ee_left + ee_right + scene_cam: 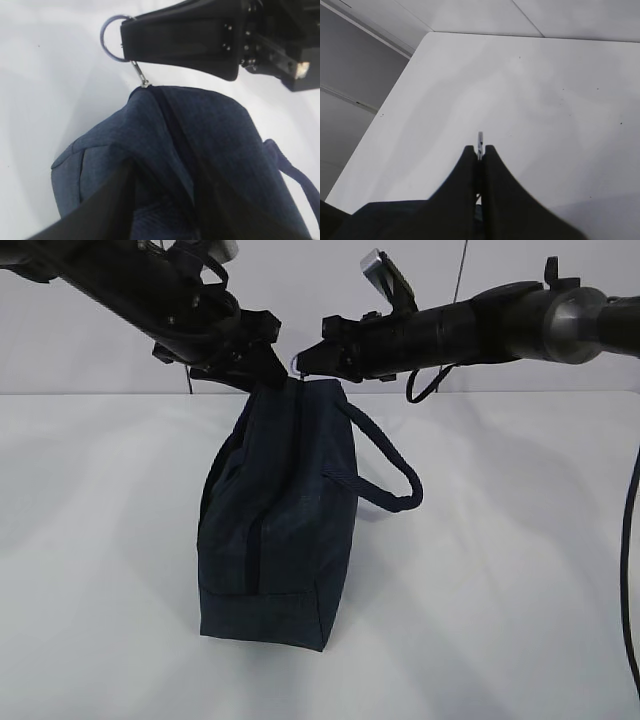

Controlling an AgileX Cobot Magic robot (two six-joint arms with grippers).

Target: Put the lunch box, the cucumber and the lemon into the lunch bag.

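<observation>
The dark navy lunch bag [280,510] stands on end on the white table, its loop handle [392,472] sticking out to the right. Its zipper seam looks closed. My left gripper [252,375] is closing on the fabric at the bag's top left; in the left wrist view its fingers [100,215] are still apart at the bag's top. My right gripper [305,362] is shut on the metal ring pull [107,37] at the bag's top, and the ring's edge [480,140] pokes out between its tips [480,150]. The lunch box, cucumber and lemon are out of view.
The white table [500,590] stretches around the bag, with its far edge and corner [432,34] showing in the right wrist view. Both arms [480,325] meet above the bag. A black cable [630,540] hangs at the right edge.
</observation>
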